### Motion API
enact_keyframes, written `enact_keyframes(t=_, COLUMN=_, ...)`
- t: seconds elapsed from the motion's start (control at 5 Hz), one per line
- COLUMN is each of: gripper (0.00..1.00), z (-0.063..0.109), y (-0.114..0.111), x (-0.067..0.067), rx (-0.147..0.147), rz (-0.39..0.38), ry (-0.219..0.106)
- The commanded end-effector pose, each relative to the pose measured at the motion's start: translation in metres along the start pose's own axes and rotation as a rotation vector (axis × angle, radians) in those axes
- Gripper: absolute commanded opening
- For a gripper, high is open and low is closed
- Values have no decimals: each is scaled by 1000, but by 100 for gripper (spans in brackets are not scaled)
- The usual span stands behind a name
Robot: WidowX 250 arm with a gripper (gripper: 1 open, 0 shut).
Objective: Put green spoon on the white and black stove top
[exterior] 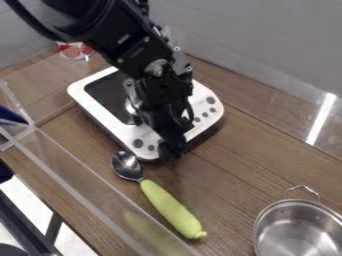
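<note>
The green spoon point(163, 198) lies flat on the wooden table, its small metal bowl toward the stove and its thick yellow-green handle pointing to the lower right. The white and black stove top point(104, 96) sits at centre left, with its button panel facing the spoon. My black gripper point(163, 143) hangs over the stove's front corner, pointing steeply down, just above and right of the spoon's bowl. It stands open and holds nothing. The arm hides part of the stove's black top.
A large steel pot point(297, 233) stands at the lower right corner. A clear plastic wall point(54, 165) runs along the left and front of the table. A transparent barrier edge point(321, 115) stands at the right.
</note>
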State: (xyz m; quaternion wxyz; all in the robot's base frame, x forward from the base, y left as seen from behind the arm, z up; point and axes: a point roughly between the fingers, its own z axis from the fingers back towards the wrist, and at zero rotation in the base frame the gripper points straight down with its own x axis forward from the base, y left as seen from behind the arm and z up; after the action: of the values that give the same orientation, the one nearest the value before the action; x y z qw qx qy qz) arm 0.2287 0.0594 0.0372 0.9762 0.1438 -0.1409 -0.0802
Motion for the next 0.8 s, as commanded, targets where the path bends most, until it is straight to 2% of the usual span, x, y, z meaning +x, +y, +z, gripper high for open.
enact_keyframes(t=0.0, gripper=100, z=-8, y=18, x=-30, rx=25, rz=124, ry=107)
enact_keyframes(t=0.2, gripper=100, z=-10, y=26, x=-33, rx=43, rz=197, ry=139)
enact_keyframes(t=0.4, gripper=0, z=-5, y=39, x=-12, rx=33, rz=168, ry=127)
enact_keyframes(t=0.6, gripper=100, z=-6, y=48, x=-12, rx=32, rz=133, ry=108)
